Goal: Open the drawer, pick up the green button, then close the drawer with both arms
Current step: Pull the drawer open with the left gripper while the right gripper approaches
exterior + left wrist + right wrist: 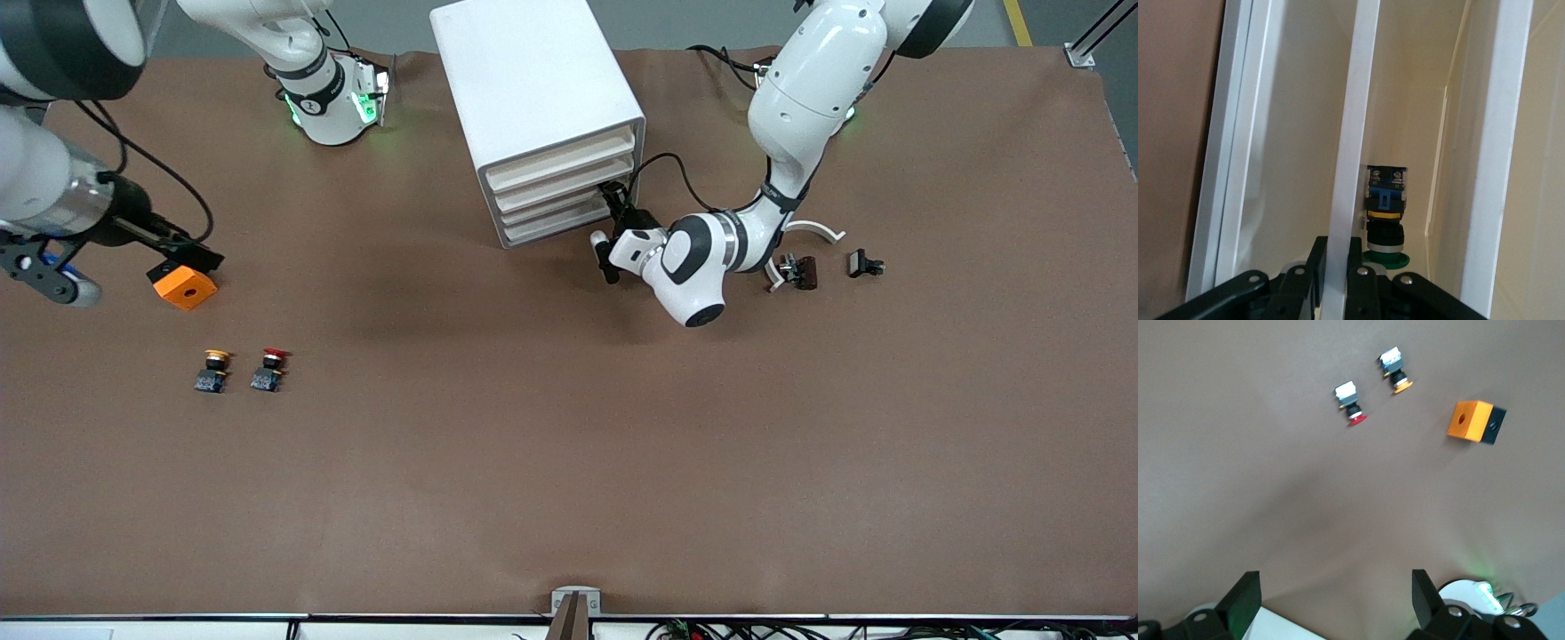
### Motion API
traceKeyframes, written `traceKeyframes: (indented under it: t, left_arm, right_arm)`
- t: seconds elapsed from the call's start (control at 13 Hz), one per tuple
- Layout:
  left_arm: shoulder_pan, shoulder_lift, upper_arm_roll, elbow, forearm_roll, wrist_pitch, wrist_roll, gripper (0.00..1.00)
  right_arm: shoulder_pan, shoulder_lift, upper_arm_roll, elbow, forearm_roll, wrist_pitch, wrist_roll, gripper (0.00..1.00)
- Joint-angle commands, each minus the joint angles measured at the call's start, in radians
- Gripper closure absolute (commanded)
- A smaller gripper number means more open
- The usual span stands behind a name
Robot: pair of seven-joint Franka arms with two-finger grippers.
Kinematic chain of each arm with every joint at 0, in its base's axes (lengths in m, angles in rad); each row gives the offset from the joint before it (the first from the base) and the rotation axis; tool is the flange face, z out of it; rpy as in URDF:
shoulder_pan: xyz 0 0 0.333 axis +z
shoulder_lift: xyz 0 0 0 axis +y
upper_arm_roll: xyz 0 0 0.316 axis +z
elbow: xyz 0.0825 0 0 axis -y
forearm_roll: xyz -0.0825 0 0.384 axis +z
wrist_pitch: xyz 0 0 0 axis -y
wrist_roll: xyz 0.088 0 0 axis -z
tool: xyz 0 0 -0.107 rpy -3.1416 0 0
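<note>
The white cabinet [533, 80] stands at the robots' edge of the table, with four cream-fronted drawers. My left gripper [613, 197] is at the left arm's end of one of the lower drawers [556, 212]. In the left wrist view the gripper [1338, 252] is shut on the drawer's thin white front edge [1355, 133]. The green-capped button [1386, 220] lies inside that drawer, just past the fingers. My right gripper [49, 274] hangs open and empty over the table at the right arm's end; in its own view [1335, 600] the fingers are wide apart.
A yellow-capped button [213, 368] and a red-capped button [269, 366] lie side by side, with an orange block [184, 287] farther from the front camera. They also show in the right wrist view: yellow [1396, 372], red [1351, 403], block [1475, 421]. Small black clips [797, 269] and white curved parts [813, 229] lie by the left arm.
</note>
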Motion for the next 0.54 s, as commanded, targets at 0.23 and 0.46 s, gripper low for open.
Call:
traceKeyframes:
  t: [0.23,0.46]
  left_arm:
    - [0.006,-0.005,0.007,0.005,0.015,0.123,-0.049,0.9]
    - [0.029,0.004,0.007,0.011,0.01,0.2,-0.051,0.9]
  right_arm:
    - [0.133,0.01,-0.008,0.02,0.054,0.04,0.304,0.0]
    - [0.202,0.022,-0.008,0.02,0.056,0.067,0.418,0.0]
